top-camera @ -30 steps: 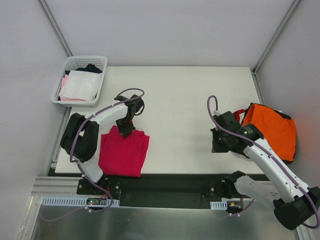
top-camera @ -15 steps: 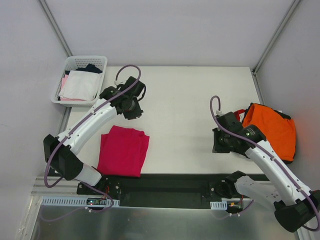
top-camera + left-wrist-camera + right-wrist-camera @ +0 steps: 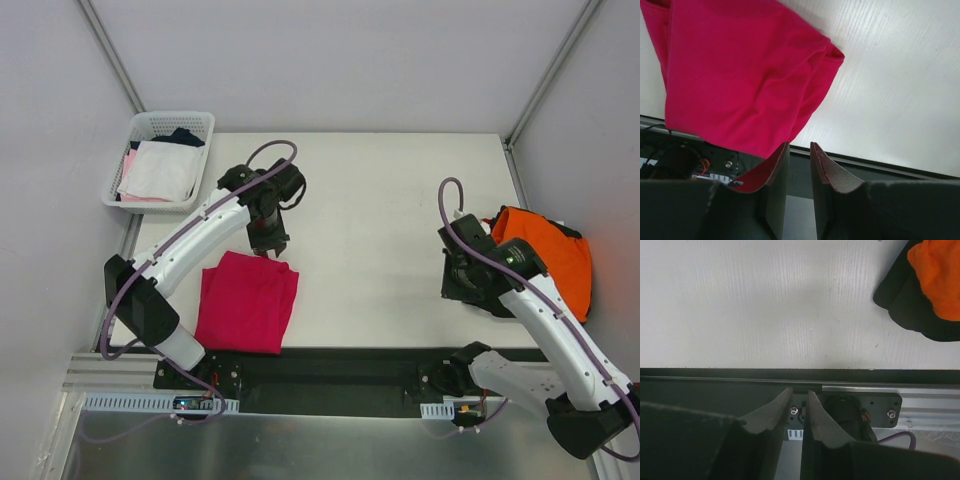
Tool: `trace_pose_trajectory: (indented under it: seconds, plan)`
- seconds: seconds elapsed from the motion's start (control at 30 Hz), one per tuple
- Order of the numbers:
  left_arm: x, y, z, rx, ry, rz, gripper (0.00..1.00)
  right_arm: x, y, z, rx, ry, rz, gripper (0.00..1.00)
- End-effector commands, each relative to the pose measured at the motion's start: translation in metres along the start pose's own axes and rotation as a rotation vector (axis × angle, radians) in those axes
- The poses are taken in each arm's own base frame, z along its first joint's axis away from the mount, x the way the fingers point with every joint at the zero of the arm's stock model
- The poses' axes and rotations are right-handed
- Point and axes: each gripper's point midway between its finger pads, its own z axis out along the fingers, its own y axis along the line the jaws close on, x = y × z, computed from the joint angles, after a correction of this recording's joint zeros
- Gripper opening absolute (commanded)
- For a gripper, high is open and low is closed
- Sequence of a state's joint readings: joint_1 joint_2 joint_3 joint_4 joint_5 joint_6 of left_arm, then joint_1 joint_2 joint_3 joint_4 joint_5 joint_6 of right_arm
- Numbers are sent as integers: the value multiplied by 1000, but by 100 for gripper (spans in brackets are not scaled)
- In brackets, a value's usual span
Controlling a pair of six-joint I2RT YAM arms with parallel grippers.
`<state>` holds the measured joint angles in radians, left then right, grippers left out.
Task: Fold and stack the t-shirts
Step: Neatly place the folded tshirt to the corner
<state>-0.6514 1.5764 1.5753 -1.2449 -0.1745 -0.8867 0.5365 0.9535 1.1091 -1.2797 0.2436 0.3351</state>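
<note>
A crimson-magenta t-shirt (image 3: pixel 245 302) lies folded in a rough rectangle at the table's near left; in the left wrist view the t-shirt (image 3: pixel 740 75) fills the upper left. My left gripper (image 3: pixel 270 240) hangs just beyond the shirt's far right corner, its jaws (image 3: pixel 799 146) a narrow gap apart with nothing between them. An orange t-shirt (image 3: pixel 548 262) lies bunched at the right edge on top of a black t-shirt (image 3: pixel 900 305). My right gripper (image 3: pixel 462 280) is just left of that pile, slightly open (image 3: pixel 800 391) and empty, over the table's near edge.
A white mesh basket (image 3: pixel 205 122) with white, pink and dark garments hangs off the table's far left corner. The dark mounting rail (image 3: pixel 715 385) runs along the near edge of the table (image 3: pixel 370 200). Grey walls close in both sides.
My left gripper let go of the magenta shirt's far edge, lifted off it and swung right. My right gripper shifted right toward the orange shirt. Both pairs of jaws parted slightly.
</note>
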Motion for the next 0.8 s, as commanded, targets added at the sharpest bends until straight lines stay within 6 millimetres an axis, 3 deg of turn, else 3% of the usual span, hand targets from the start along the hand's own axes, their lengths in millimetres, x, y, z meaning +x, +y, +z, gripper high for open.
trace_pose_trajectory:
  seconds: [0.0, 0.1, 0.27, 0.37, 0.4, 0.43, 0.47, 0.57, 0.63, 0.77]
  plan:
    - [28, 55, -27, -215, 29, 100, 24, 10, -26, -15, 101, 25, -16, 24]
    - [19, 59, -36, -204, -32, 125, 32, 14, -29, -15, 92, 7, 3, 26]
    - [4, 55, -48, -165, -109, 183, 33, 18, -27, -19, 5, -71, 51, 31]
    - [0, 58, -58, -145, -138, 210, 35, 22, -29, -23, 40, -25, 85, 31]
    - [-1, 58, -60, -143, -144, 217, 58, 24, -30, -23, 55, -1, 90, 31]
    - [0, 59, -62, -129, -147, 231, 99, 25, -27, -23, 58, 26, 93, 39]
    - [-3, 57, -63, -114, -157, 269, 99, 26, -24, -24, 55, 48, 97, 96]
    - [-7, 57, -69, -75, -193, 334, 99, 25, -22, -26, 85, 77, 131, 96]
    - [-9, 60, -73, -61, -221, 353, 99, 14, -21, -36, 75, 31, 157, 98]
    - [4, 62, -72, 13, -217, 352, 99, -6, -27, -58, 81, -63, 195, 98]
